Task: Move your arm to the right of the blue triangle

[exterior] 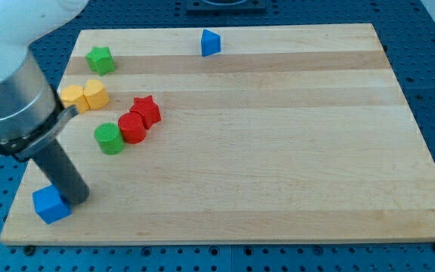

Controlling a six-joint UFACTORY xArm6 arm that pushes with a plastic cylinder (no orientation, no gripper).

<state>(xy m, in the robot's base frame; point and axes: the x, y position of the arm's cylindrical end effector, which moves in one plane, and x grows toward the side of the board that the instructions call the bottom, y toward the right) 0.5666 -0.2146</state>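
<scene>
The blue triangle (pixel 211 42) sits near the board's top edge, a little left of centre. My tip (pixel 77 199) is at the board's bottom left, far below and to the left of the triangle. It rests right beside a blue cube (pixel 50 204), at that cube's upper right side. The rod rises up and left to the arm's grey and white body, which hides the view's top left corner.
A green star (pixel 100 59) lies at the top left. Two yellow blocks (pixel 85 95) sit side by side below it. A red star (pixel 146 110), a red cylinder (pixel 132 128) and a green cylinder (pixel 109 138) form a diagonal row. The wooden board (pixel 278 151) lies on a blue perforated table.
</scene>
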